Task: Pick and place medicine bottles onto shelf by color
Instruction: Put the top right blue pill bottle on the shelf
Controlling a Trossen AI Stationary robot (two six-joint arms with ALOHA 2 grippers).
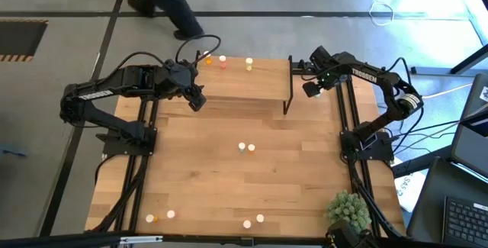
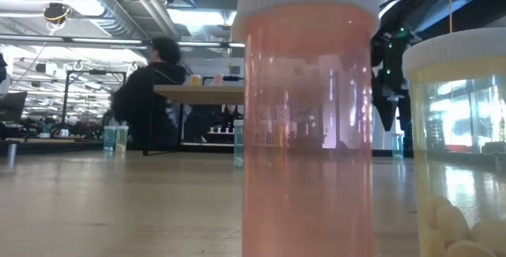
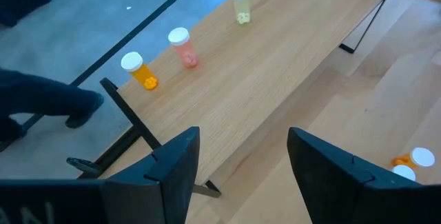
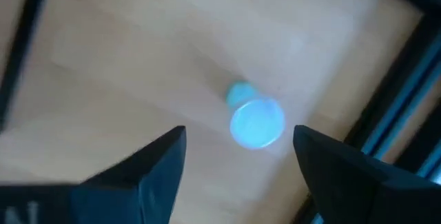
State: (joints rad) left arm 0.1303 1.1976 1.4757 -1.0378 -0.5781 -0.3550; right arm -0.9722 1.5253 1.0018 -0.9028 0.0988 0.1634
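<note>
Bottles – 3 (image 3: 178,47) upright on shelf (image 3: 275,93) | left end effector (image 3: 241,165) – released | right end effector (image 4: 238,158) – released

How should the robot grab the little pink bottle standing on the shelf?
Best by its pink body just under the white cap, coming down from above with one finger on each side. The pink bottle stands upright on the shelf, with clear gaps to the orange bottle and the yellow bottle.

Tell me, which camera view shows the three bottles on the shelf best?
The left wrist view: orange bottle, pink bottle and yellow bottle stand upright, apart, on the shelf. The high view shows them tiny; the other views do not show them clearly.
</note>
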